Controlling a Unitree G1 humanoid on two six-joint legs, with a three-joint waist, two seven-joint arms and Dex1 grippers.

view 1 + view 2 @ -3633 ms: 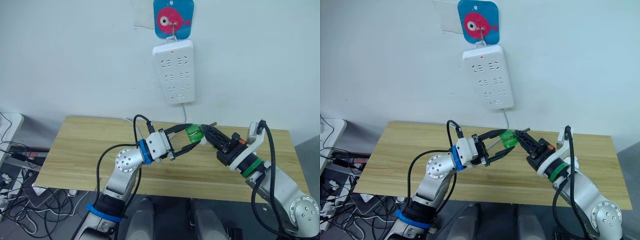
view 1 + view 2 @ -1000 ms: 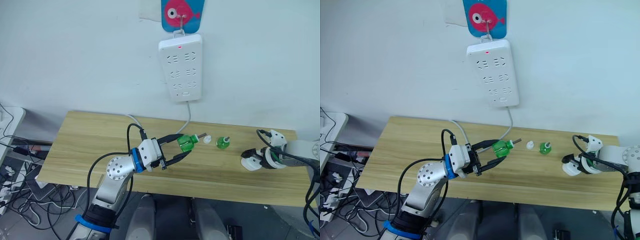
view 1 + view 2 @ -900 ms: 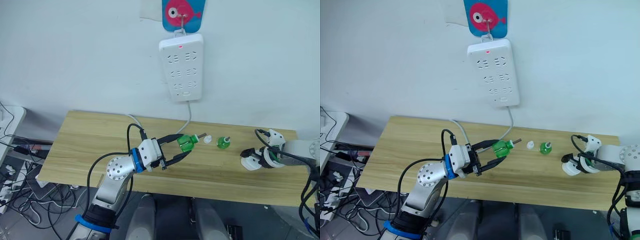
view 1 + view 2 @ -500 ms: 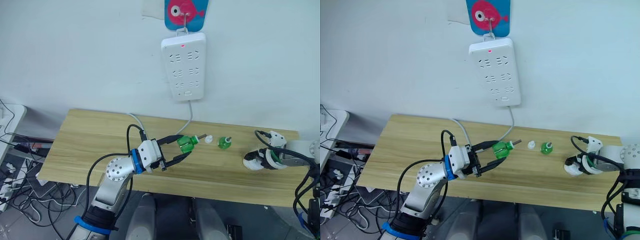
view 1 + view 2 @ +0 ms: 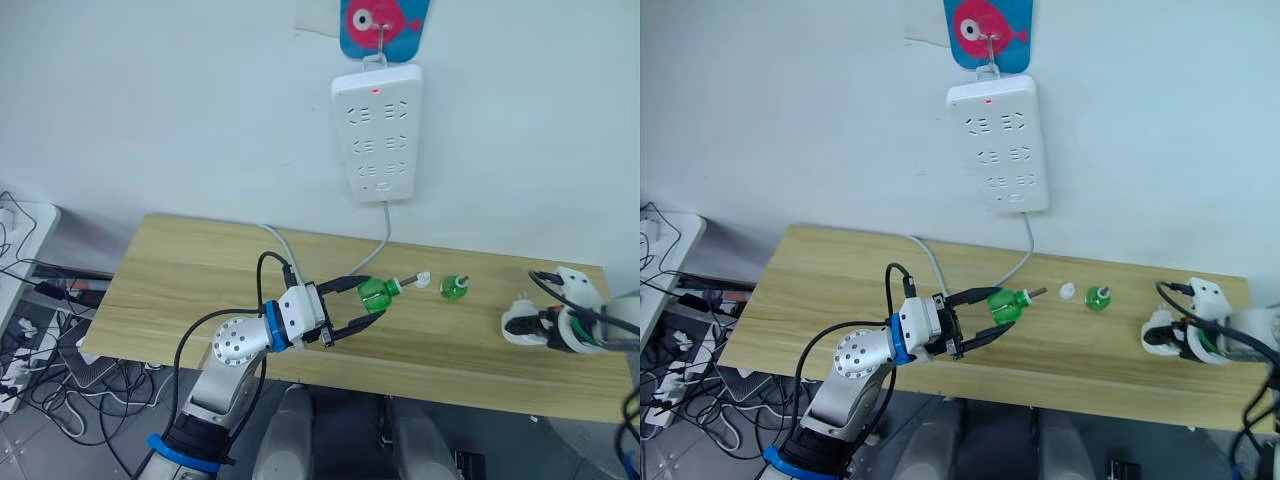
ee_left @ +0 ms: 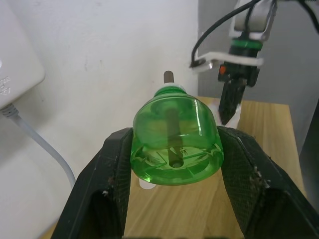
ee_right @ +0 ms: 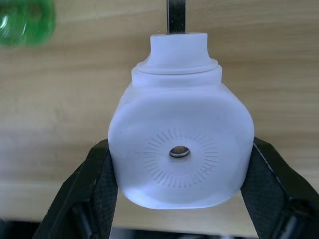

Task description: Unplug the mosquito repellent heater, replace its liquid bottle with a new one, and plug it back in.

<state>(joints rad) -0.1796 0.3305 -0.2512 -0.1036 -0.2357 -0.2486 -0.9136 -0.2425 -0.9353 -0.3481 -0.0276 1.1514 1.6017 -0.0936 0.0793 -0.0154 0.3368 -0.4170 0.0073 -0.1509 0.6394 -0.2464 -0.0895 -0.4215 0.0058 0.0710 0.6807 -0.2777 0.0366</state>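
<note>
So we've got the left gripper (image 5: 362,308) clamped on a green liquid bottle (image 5: 374,293), one black finger on each side of its body, and in the left wrist view you can see the fingers (image 6: 113,169) pressed right up against the clear green plastic. The bottle lies on its side in that grip, raised over the counter (image 5: 180,290), with its dark wick sticking out the far end, pointing away from the left wrist. Just past that wick tip there's a small white cap (image 5: 423,279) on the wood, and a bit further along sits a second green bottle (image 5: 455,288), standing on its own and not touching anything else.

Way over on the other side, well apart from the left gripper, our right gripper (image 5: 1157,336) has hold of the mosquito repellent heater (image 5: 1160,333). The right wrist view shows it nicely: the white rounded body is pinched between the two black fingers (image 7: 97,189), with the round vent hole facing the camera and the neck end pointing away from the wrist. The heater is low over the counter, near its right end; we can't tell if it's actually touching the wood.

Up on the wall behind both grippers hangs the white power strip (image 5: 378,134), red light on, its cable (image 5: 383,240) dropping to the counter.
</note>
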